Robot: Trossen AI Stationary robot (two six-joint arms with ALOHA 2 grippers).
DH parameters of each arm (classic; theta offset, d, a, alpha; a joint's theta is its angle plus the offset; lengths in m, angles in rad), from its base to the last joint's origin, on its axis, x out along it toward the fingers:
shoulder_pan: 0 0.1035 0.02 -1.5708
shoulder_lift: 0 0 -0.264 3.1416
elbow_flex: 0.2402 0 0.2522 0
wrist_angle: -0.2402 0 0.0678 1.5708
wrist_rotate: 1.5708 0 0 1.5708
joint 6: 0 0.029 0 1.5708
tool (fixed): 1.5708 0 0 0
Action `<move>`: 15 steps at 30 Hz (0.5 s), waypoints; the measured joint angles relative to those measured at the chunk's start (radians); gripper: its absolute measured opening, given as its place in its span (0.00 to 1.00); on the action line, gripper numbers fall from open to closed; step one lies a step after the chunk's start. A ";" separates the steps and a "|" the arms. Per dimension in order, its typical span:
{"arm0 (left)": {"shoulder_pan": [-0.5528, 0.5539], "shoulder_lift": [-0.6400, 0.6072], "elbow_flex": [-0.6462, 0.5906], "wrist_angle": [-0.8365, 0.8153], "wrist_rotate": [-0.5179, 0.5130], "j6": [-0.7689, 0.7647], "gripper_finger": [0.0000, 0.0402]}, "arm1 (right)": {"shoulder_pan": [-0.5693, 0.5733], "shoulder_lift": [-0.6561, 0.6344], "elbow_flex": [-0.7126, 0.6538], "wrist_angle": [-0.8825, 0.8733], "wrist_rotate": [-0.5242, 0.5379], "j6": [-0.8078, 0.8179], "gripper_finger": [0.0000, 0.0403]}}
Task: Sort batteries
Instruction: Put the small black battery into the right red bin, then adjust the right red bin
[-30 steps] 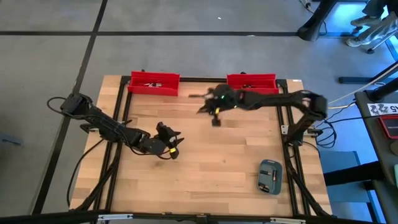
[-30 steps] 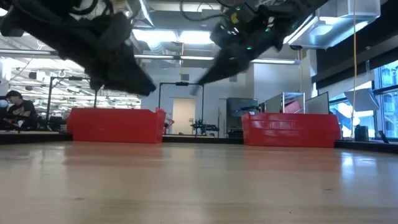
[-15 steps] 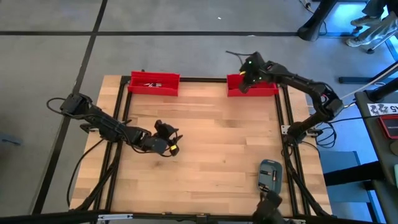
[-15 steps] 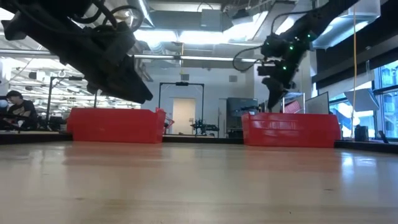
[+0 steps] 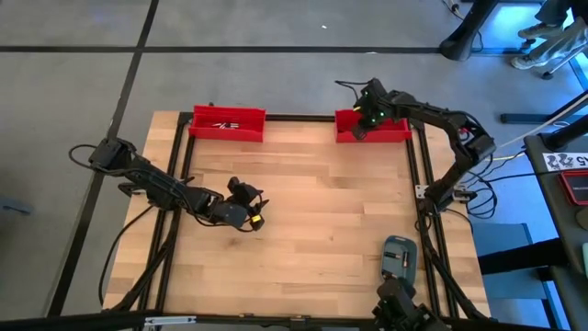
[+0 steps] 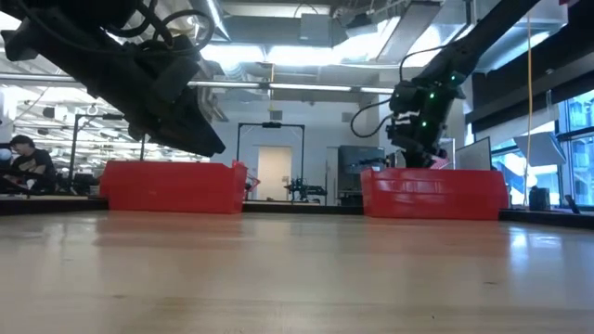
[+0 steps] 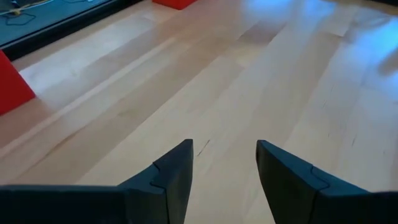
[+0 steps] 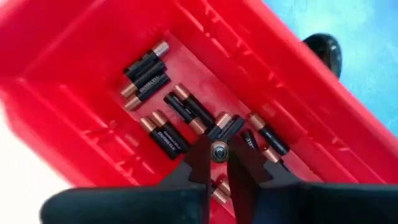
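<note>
My right gripper (image 5: 360,130) hangs over the right red bin (image 5: 384,134) at the table's far edge and points down into it. In the right wrist view it (image 8: 218,155) is nearly shut, on nothing. Several dark batteries with copper ends (image 8: 163,135) lie on their sides on the bin's floor below. My left gripper (image 5: 254,219) is open above bare wood left of the table's middle; its fingers (image 7: 177,177) hold nothing. My right gripper holds nothing between its two fingertips (image 8: 200,160), coming from above and pointing down. It is lifted clear above the batteries on the bin's floor.
A second red bin (image 5: 228,123) stands at the far edge, left of the first. A grey-blue case (image 5: 399,259) lies near the table's right near corner, with a dark shape (image 5: 401,308) just beyond the near edge by it. Bare wood (image 5: 312,221) lies between.
My right arm has swung from over the far middle of the table toward the far right, to above the right red bin. It has then tipped downward and sunk toward the bin. A dark shape has come up at the near edge by the case.
</note>
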State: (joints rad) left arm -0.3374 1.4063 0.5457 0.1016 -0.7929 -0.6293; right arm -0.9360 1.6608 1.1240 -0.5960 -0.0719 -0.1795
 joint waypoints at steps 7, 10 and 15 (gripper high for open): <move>0.000 0.000 0.000 -0.007 0.000 -0.009 0.41 | -0.001 0.019 0.007 -0.006 0.006 -0.003 0.23; 0.000 0.000 0.000 -0.008 0.000 -0.017 0.41 | 0.000 0.019 0.057 -0.067 0.010 -0.016 0.36; 0.001 0.000 0.000 -0.008 -0.008 -0.018 0.41 | 0.002 0.019 0.215 -0.260 0.010 -0.012 0.51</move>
State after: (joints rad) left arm -0.3360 1.4067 0.5457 0.0937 -0.8006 -0.6472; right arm -0.9340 1.6796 1.3390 -0.8558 -0.0616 -0.1911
